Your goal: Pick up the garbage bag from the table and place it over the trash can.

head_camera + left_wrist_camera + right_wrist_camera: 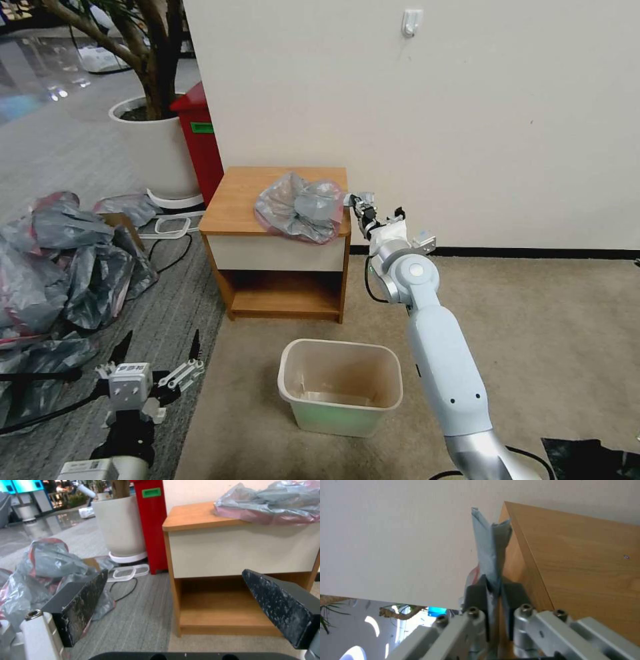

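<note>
The crumpled grey garbage bag [300,207] with a pink rim lies on the right front part of the wooden table [233,200]. My right gripper [351,200] is at the table's right edge, shut on a corner of the bag. In the right wrist view a flat strip of the garbage bag [490,552] sticks out between the closed dark fingers [476,591], beside the table [580,562] side. The cream trash can [341,385] stands on the carpet in front of the table. My left gripper [159,353] hangs low at the left, open, its fingers [83,605] spread wide towards the table [196,517] and garbage bag [266,502].
A heap of several grey bags [60,267] lies on the floor at the left. A tall red bin [200,147] and a white planter [153,147] stand behind the table's left side. The wall [467,100] runs right behind the table. Cables cross the floor near the heap.
</note>
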Robot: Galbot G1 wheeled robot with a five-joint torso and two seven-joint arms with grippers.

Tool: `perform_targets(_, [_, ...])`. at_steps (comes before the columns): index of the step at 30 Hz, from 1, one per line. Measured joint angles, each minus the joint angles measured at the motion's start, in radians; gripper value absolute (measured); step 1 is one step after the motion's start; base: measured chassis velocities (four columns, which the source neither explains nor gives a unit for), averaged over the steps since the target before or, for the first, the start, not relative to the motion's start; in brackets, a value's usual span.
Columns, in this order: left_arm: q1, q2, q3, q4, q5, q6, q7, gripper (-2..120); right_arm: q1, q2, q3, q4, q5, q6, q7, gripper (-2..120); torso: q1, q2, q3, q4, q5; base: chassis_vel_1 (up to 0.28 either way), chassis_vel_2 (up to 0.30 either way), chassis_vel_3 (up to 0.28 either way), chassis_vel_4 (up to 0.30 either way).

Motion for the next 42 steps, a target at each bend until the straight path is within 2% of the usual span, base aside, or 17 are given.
perform_targets(3, [0.000, -0.001, 0.001, 0.000, 0.001, 0.000, 0.001, 100, 0.002, 0.000, 0.000, -0.004, 0.005, 0.000, 0.010, 0, 0.000, 0.000, 0.000, 0.0000, 0.0000, 0.000, 0.000, 0.000, 0.000])
perform_targets(7, [0.000, -0.001, 0.001, 0.000, 0.002, -0.001, 0.002, 100, 0.000, 0.000, 0.000, 0.006, 0.024, 0.002, 0.033, 0, 0.000, 0.000, 0.000, 0.0001, 0.0001, 0.000, 0.000, 0.000, 0.000])
perform_targets(16, [-0.005, 0.002, 0.004, 0.000, -0.001, 0.002, 0.004, 100, -0.108, -0.049, -0.050, 0.204, 0.073, 0.026, 0.125, 0, 0.000, 0.000, 0.000, 0.0001, -0.0001, 0.000, 0.000, 0.000, 0.000])
perform_targets(25, [-0.015, 0.018, 0.001, 0.000, -0.018, 0.004, 0.004, 100, -0.372, -0.106, -0.125, 0.467, 0.074, 0.044, 0.196, 0, 0.000, 0.000, 0.000, 0.0000, 0.0002, 0.000, 0.000, 0.000, 0.000])
perform_targets(26, [-0.015, 0.018, 0.001, 0.000, -0.018, 0.004, 0.004, 100, -0.372, -0.106, -0.125, 0.467, 0.074, 0.044, 0.196, 0, 0.000, 0.000, 0.000, 0.0000, 0.0002, 0.000, 0.000, 0.000, 0.000])
perform_targets(32, [-0.033, 0.036, 0.004, 0.000, -0.041, 0.020, 0.004, 100, -0.543, -0.148, -0.204, 0.635, -0.001, 0.053, 0.245, 0, 0.000, 0.000, 0.000, 0.0001, -0.0001, 0.000, 0.000, 0.000, 0.000])
perform_targets(42, [-0.057, 0.045, 0.014, 0.000, -0.066, 0.031, 0.004, 100, -0.699, -0.177, -0.217, 0.715, -0.105, 0.061, 0.337, 0, 0.000, 0.000, 0.000, 0.0001, 0.0000, 0.000, 0.000, 0.000, 0.000])
